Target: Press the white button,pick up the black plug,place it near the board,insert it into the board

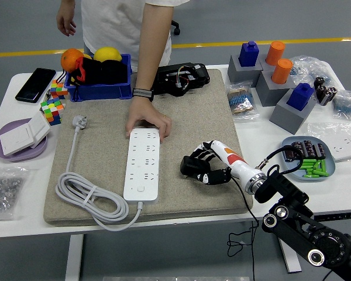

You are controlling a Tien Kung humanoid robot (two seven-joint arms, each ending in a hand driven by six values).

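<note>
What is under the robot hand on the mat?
The right robot hand curls over a black plug, which peeks out at its left side on the mat. The plug's prongs and underside are covered.

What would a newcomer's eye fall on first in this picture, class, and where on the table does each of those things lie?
First the long white power strip lying on the beige mat at the table's middle, with a person's hand pressing down on its far end. Just right of it, the robot's right hand is curled around a black plug low over the mat. The strip's coiled white cable loops at the mat's near left corner.
</note>
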